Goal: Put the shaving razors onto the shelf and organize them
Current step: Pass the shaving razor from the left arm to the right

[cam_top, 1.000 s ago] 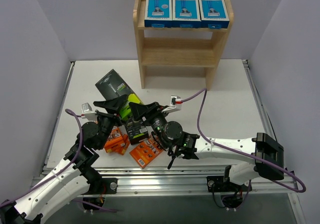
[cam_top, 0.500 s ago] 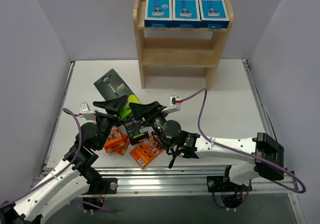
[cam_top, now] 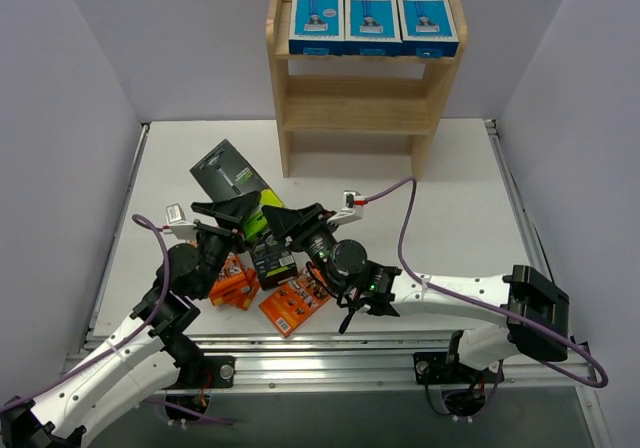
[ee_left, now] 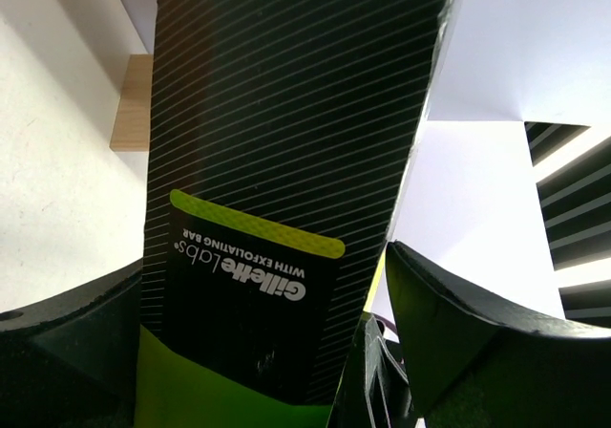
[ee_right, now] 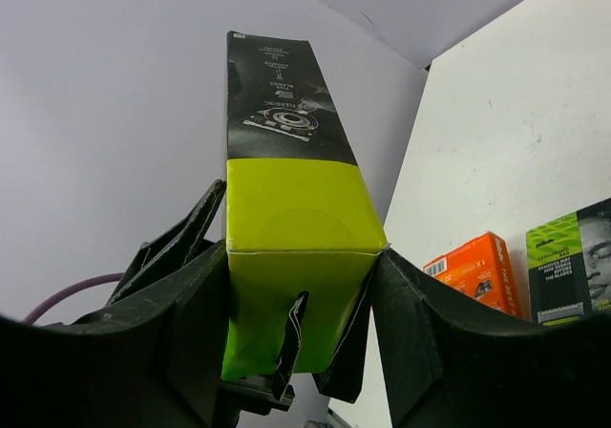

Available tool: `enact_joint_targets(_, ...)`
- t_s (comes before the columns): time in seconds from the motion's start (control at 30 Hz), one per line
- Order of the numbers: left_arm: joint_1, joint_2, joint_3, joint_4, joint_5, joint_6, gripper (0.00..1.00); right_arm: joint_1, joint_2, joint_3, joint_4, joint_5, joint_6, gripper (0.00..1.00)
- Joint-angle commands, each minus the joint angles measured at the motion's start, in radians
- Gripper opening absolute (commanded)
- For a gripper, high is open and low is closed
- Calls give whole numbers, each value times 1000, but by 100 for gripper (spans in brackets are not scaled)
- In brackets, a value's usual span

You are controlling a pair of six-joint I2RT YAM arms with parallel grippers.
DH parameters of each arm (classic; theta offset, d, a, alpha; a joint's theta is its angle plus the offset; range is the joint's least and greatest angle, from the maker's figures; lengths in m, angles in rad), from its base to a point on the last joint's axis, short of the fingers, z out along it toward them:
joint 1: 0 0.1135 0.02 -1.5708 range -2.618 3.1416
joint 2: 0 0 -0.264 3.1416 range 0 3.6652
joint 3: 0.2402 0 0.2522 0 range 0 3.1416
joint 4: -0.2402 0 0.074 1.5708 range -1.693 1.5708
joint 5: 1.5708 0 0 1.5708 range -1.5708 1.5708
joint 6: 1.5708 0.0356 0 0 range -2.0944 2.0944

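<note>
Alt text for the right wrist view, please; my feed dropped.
A black-and-lime-green razor box stands clamped between the right tool's fingers, lime end nearest the camera. The left tool's fingers show at its left; an orange pack lies on the table at right.

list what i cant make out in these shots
- top view: the arms cover parts of the second black-and-lime box and the orange packs
- left wrist: the held black-and-lime box blocks the shelf, bar one wooden corner
- right wrist: the frame edge cuts off that second box
- top view: print on the blue boxes is too small to read
</note>
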Motion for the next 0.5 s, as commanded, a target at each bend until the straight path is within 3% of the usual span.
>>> enact_joint_targets(0.0, -1, -39, 9, 112, 4, -20, 20, -8, -63, -2, 37, 7, -26, 0)
enact_joint_targets(0.2, 34, -88, -18, 46, 24, 14, 54, -17, -138, -33, -19, 32, -37, 0)
enact_joint_targets(0.47, 80, -107, -46, -16, 73, 26, 70, -23, -235, -95, -74, 58, -23, 0)
